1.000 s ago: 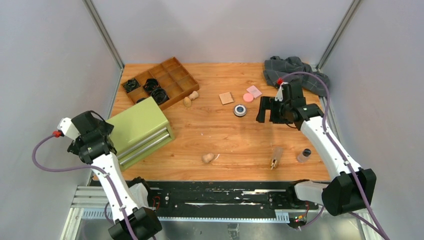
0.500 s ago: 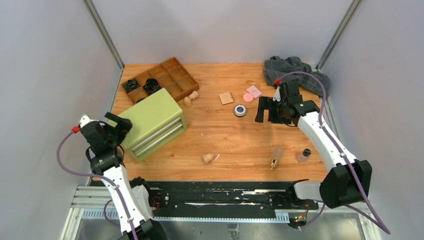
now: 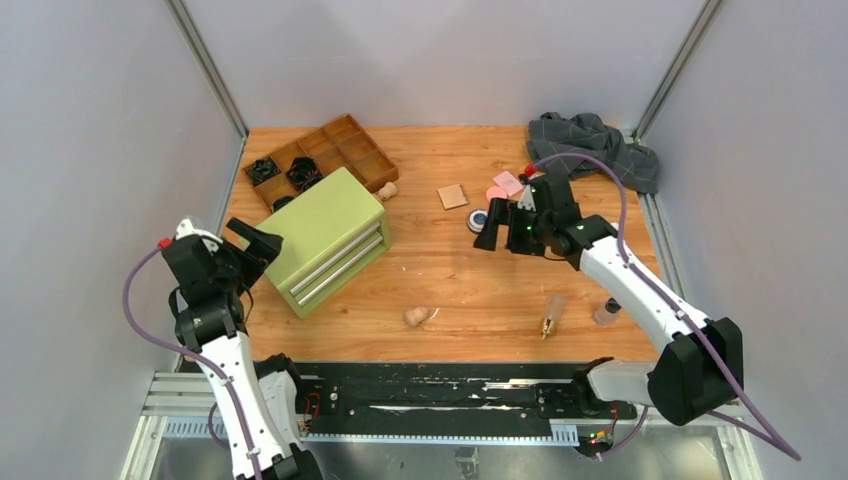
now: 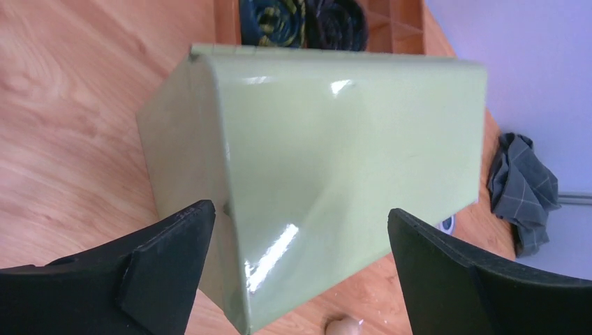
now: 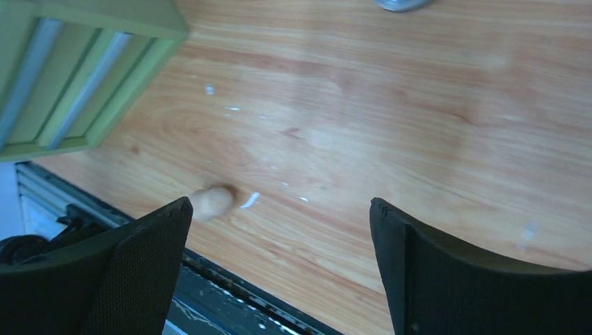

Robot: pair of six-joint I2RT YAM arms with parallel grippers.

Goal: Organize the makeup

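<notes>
Left pincer (image 4: 300,220) jaws wide apart, empty, just beside green drawer box (image 3: 330,235) on surface (image 3: 450,270). Sponge (image 3: 416,316) near front edge. Tan pad (image 3: 453,196), compact (image 3: 479,220), pink disc (image 3: 496,192), pink pad (image 3: 508,183) grouped mid-back. Right pincer (image 5: 280,209) jaws apart, empty, hovers by compact. Clear tube (image 3: 551,313), bottle (image 3: 607,311) front right, cloth (image 3: 590,140) back right corner

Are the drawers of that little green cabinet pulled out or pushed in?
Pushed in. On the green cabinet, the drawer fronts sit flush with the frame in the top and right wrist views; none juts out.
</notes>
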